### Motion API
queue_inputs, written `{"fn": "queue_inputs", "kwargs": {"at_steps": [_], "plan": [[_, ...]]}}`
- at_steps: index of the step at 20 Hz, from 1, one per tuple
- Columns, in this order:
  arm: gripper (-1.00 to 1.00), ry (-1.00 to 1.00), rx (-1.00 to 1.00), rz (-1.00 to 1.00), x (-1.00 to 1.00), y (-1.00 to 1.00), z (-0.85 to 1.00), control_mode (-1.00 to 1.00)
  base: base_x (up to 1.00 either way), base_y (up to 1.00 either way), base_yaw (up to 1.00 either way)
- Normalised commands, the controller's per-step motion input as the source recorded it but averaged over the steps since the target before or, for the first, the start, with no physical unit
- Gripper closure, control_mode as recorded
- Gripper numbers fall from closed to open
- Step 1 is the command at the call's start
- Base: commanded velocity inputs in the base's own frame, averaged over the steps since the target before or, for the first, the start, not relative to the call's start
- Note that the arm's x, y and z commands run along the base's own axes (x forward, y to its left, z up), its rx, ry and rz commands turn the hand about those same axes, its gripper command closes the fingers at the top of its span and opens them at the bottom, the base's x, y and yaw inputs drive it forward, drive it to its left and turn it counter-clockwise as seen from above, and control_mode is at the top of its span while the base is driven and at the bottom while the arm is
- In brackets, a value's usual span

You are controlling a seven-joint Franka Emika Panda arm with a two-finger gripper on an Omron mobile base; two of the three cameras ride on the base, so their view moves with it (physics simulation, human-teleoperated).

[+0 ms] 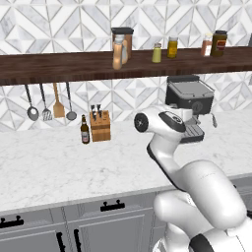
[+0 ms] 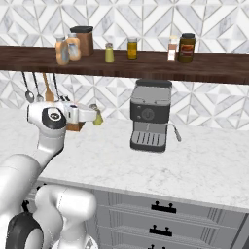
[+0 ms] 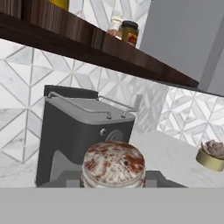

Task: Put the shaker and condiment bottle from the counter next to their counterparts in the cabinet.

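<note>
Marble counter [image 2: 204,160] lies smooth below the jaws, clamped on the small cylindrical silver-capped shaker [image 2: 97,115].

kitchen: marble counter [image 1: 49,162], espresso machine [image 2: 148,116], hung utensils [image 1: 49,106].

Shaker [image 2: 98,116] before coffee machine [image 2: 149,115]

Bright, even rendered light, soft shadow beneath the shelf [image 1: 59,69] on the tiled wall, pale surface [image 1: 44,162] without glare, hand view slightly soft and blocky
</note>
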Motion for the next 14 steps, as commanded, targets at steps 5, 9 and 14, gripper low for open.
{"fn": "queue_inputs", "kwargs": {"at_steps": [5,9,14], "plan": [[1.00,0.00,0.01,0.14,-0.20,0.00,0.18,-1.00,0.00,0.00,0.00],[1.00,0.00,0.06,0.14,-0.03,-0.01,0.42,-1.00,0.00,0.00,0.00],[1.00,0.00,0.05,0.15,-0.01,0.00,0.40,-1.00,0.00,0.00,0.00]]}}
